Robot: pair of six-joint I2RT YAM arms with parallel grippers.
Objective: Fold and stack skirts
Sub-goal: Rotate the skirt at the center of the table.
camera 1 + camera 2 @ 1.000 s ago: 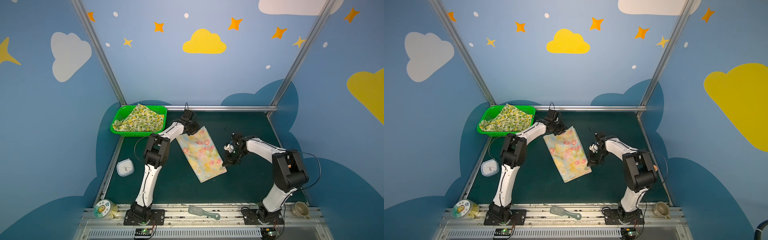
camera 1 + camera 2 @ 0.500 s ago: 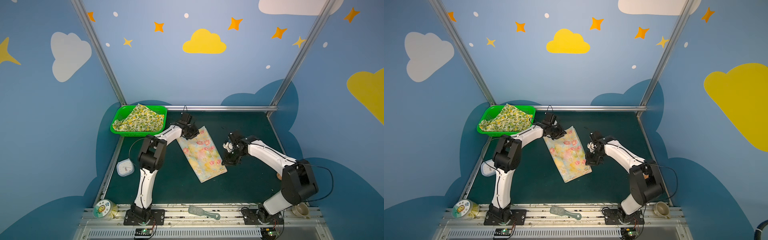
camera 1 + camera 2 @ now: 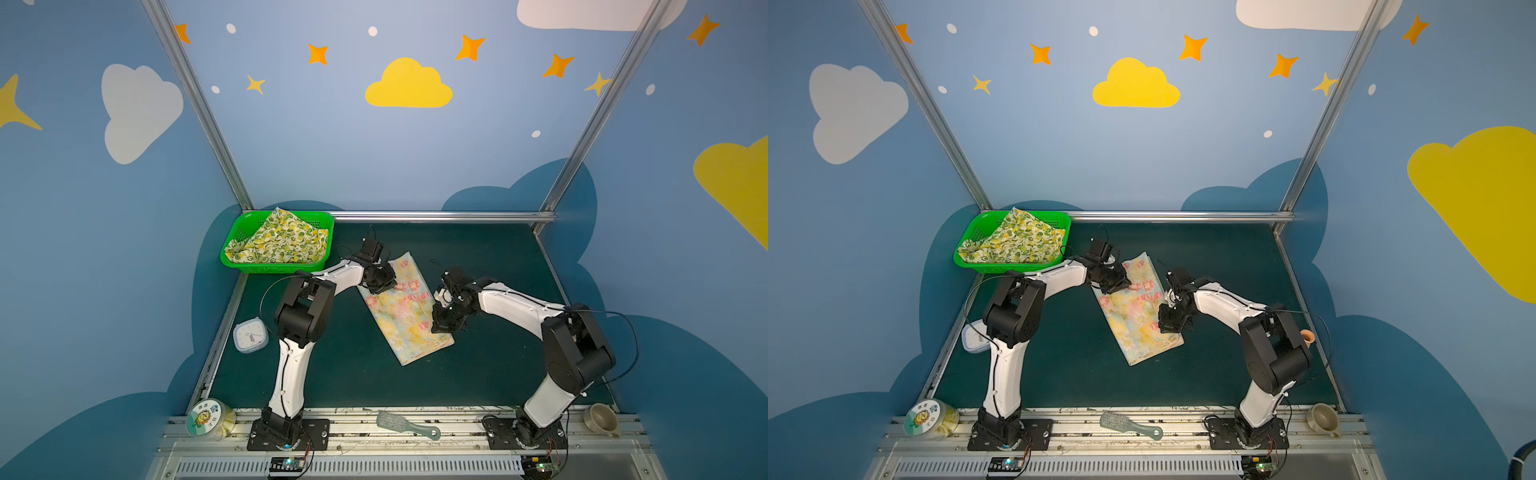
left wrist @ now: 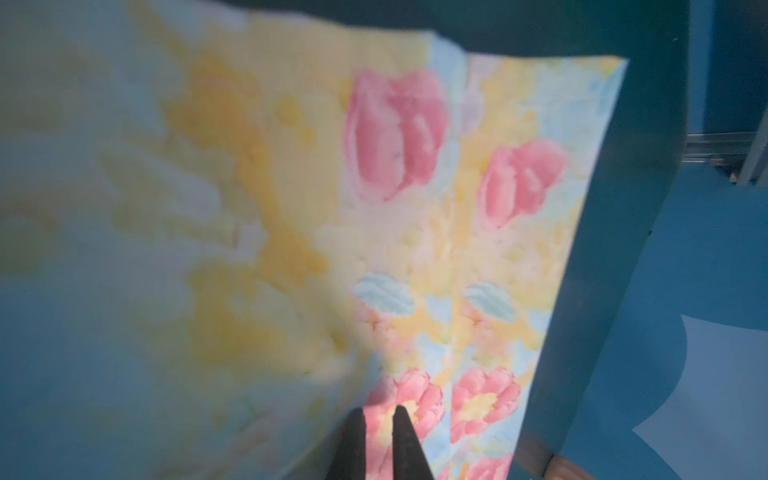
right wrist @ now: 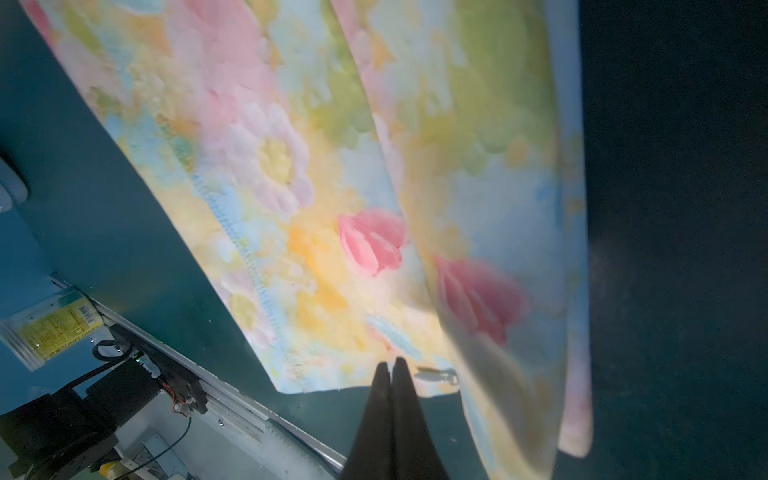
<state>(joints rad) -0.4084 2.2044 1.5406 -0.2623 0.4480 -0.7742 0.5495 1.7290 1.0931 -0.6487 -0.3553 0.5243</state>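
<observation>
- Dark green, matte, felt-like table (image 3: 478, 257): a flat rectangle under both grippers, with a metal rail along its front edge.
- Pastel yellow-blue thin cloth skirt with pink flowers (image 3: 405, 311) (image 3: 1138, 316): it lies flat on the table as a long, folded, roughly rectangular strip between the two grippers. It runs on a slant from the left gripper's end to a near end just past the right gripper. Up close the weave looks soft and slightly puckered (image 4: 415, 208), with a stitched seam along its length (image 5: 291, 187). In the right wrist view a blurred flap stands up beside the fingers.
- Green plastic mesh basket (image 3: 274, 268) (image 3: 967, 262): rectangular and perforated, it sits behind the left gripper on its outer side, apart from it.
- Cream thin cloth skirt with yellow lemons and green leaves (image 3: 278, 243) (image 3: 1013, 241): it is crumpled inside the basket, with one corner peaking over the back rim.
- Left gripper (image 3: 386, 284) (image 3: 1121, 284) (image 4: 379, 415): it is low over the pastel skirt's far end. Its dark tapered fingers stand a slit apart, and I cannot tell whether cloth is caught.
- Right gripper (image 3: 440, 328) (image 3: 1167, 328) (image 5: 390, 365): it is at the skirt's right edge near the near end. Its fingers are pressed together, with no cloth visible between the tips.
- Round clear plastic jar with a sunflower lid (image 3: 210, 417): it sits on the rail, well in front of the left gripper.
- Pale blue rounded-square alarm clock (image 3: 250, 336): it is at the table edge outward of the left gripper.
- Grey-green bristled brush (image 3: 405, 426): it lies on the rail, in front of both grippers.
- Beige glazed cup (image 3: 600, 419): it is well in front of the right gripper, on its outer side.
</observation>
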